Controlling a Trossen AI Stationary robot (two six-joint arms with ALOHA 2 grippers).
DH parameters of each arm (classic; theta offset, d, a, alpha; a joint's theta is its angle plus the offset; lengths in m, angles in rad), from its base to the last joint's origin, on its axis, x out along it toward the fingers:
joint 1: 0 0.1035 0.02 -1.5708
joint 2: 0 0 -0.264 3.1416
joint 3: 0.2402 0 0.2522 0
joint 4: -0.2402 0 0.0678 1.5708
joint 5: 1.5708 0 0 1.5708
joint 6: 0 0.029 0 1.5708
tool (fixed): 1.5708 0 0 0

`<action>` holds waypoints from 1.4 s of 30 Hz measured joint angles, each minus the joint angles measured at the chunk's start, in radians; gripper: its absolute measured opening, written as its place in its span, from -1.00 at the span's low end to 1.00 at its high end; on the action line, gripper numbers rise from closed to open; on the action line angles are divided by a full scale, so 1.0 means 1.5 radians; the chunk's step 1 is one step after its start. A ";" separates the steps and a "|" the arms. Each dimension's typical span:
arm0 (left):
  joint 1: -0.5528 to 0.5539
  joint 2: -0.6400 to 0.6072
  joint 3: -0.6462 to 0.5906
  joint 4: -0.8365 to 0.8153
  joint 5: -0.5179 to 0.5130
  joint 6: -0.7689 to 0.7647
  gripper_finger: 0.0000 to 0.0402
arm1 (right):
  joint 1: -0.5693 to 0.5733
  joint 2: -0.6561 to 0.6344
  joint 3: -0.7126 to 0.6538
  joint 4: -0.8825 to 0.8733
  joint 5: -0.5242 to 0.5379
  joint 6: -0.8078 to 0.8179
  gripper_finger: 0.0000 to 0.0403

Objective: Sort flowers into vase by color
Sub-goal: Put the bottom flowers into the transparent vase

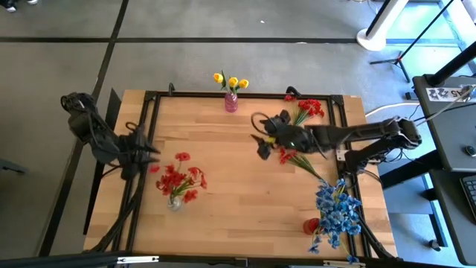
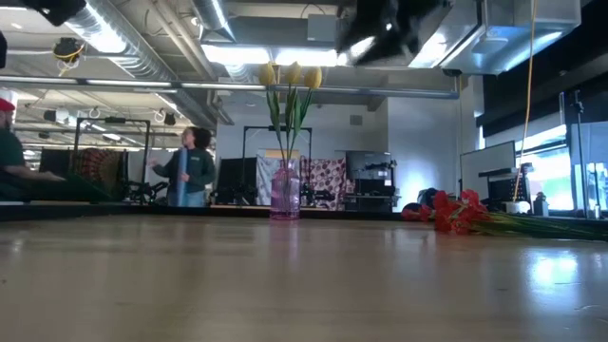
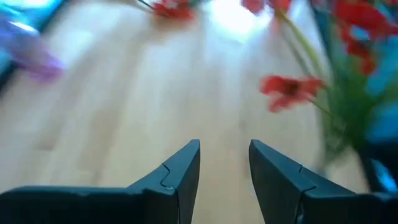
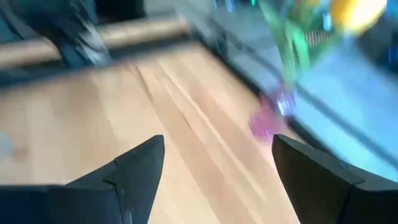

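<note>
Yellow flowers stand in a pink vase at the table's far middle, and show again in the low view. A clear vase at the near left holds red flowers. Blue flowers fill a red vase at the near right. Loose red flowers lie at the far right, with one more under my right arm. My right gripper hangs open above the table's middle, nothing between its fingers. My left gripper is open and empty beside the red bunch.
A black frame runs round the table's edges. Bare wood lies in the table's middle and near middle. In the low view the loose red flowers lie flat at the right, and people show in the room behind.
</note>
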 joint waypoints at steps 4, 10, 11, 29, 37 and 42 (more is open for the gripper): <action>0.027 -0.007 -0.041 0.000 -0.081 -0.038 -0.34 | -0.068 0.007 -0.001 -0.149 -0.049 0.061 0.48; 0.098 -0.006 -0.172 0.063 -0.104 -0.109 -0.34 | -0.140 0.030 -0.009 -0.306 -0.139 0.113 0.48; 0.109 -0.006 -0.198 0.092 -0.102 -0.109 -0.34 | -0.148 0.037 -0.018 -0.313 -0.160 0.114 0.48; 0.209 0.043 -0.257 0.338 -0.073 -0.045 -0.34 | -0.156 0.086 -0.247 -0.335 -0.304 0.245 0.48; 0.200 0.042 -0.318 0.533 -0.102 0.025 -0.34 | -0.154 0.087 -0.271 -0.274 -0.326 0.248 0.20; 0.187 0.042 -0.367 0.667 -0.100 0.085 -0.34 | -0.154 0.090 -0.263 -0.214 -0.337 0.226 -0.37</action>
